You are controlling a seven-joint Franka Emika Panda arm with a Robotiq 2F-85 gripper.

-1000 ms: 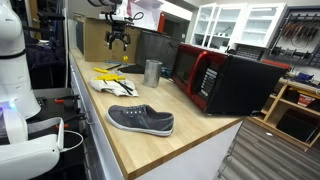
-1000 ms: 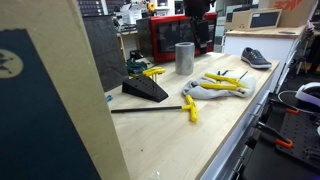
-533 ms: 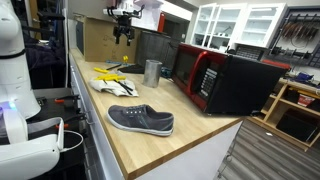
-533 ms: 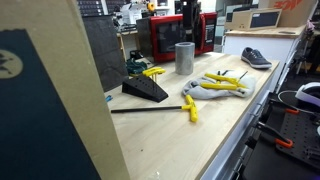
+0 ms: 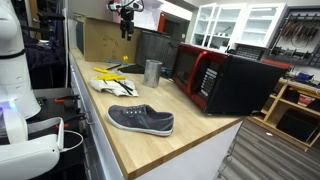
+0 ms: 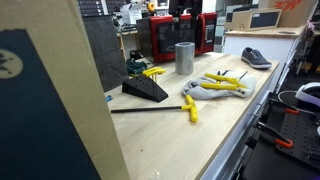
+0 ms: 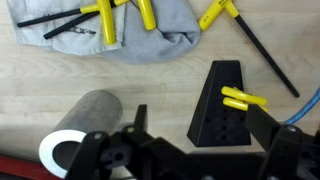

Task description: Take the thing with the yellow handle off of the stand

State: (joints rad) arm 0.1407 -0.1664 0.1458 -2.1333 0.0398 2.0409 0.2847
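The thing with the yellow handle (image 7: 243, 98) sits in the top of a black wedge-shaped stand (image 7: 222, 125). In an exterior view the handle (image 6: 153, 72) sticks out of the stand (image 6: 146, 90) near the table's left side. My gripper (image 7: 200, 125) is open and empty, its two fingers spread either side of the stand as seen from above. It hangs high above the table in both exterior views (image 5: 127, 22) (image 6: 181, 12), well clear of the stand.
A metal cup (image 7: 80, 135) (image 6: 184, 57) stands beside the stand. A grey cloth (image 7: 150, 35) (image 6: 212, 90) holds several yellow-handled tools. Another yellow T-handle tool (image 6: 189, 106) lies on the wood. A grey shoe (image 5: 140, 120) and a red microwave (image 5: 215, 78) stand further along.
My gripper has moved upward and slightly away over the last second, still open. Nothing on the table has moved.
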